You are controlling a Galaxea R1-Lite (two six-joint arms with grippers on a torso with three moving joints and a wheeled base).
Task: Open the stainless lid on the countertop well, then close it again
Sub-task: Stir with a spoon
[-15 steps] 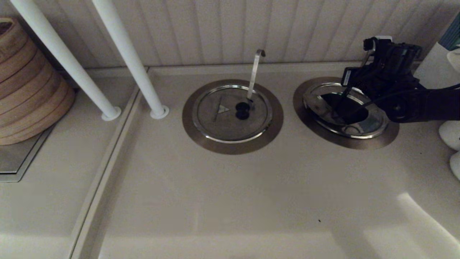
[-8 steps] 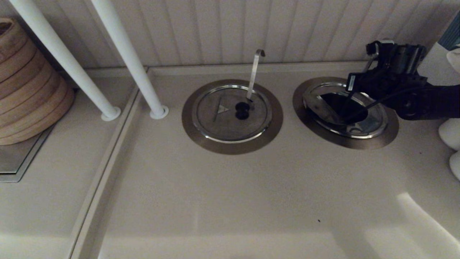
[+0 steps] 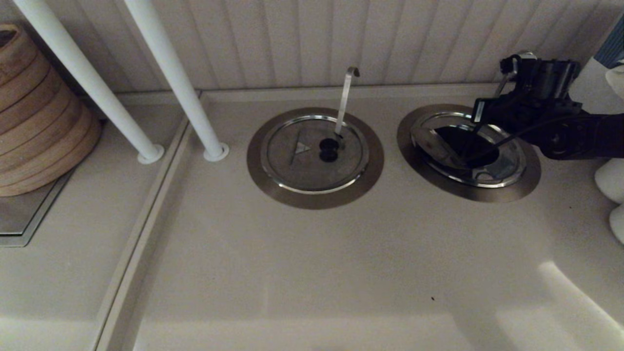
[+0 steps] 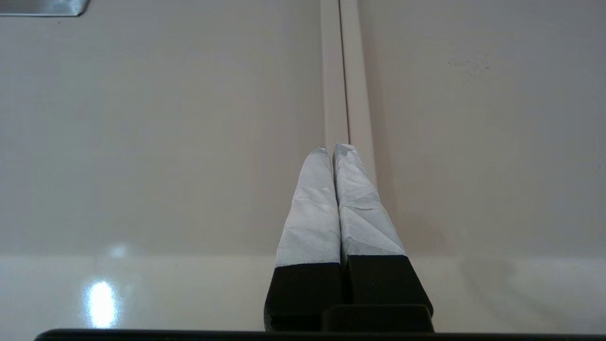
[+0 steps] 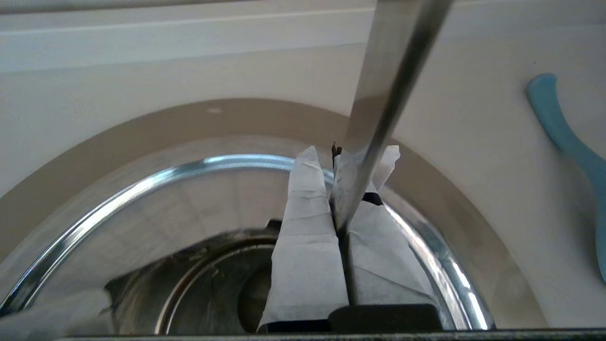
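The stainless lid (image 3: 507, 163) lies over the right countertop well, inside its dull steel ring (image 3: 405, 146). I cannot tell whether it is fully seated. Its mirror surface (image 5: 189, 199) reflects the wall and my dark arm, and its knob is hidden. A bluish-grey patch (image 3: 490, 170) shows near the front rim. My right gripper (image 3: 487, 117) hangs over the lid's back right part. Its taped fingers (image 5: 307, 227) are shut, and the flat utensil handle (image 5: 388, 80) runs up from between them. My left gripper (image 4: 334, 149) is shut and empty over bare counter, outside the head view.
A second lid (image 3: 292, 165) with a hook-tipped handle (image 3: 345, 97) sits in the middle well. Two white poles (image 3: 185, 97) and stacked bamboo steamers (image 3: 39, 117) stand at the left. White objects (image 3: 612, 180) crowd the right edge, near a blue utensil (image 5: 563, 128). The wall is close behind.
My right gripper has shifted a little to the right and back, and the flat handle moved with it. The lid's rim has hardly moved. The dark reflection on the lid has shrunk.
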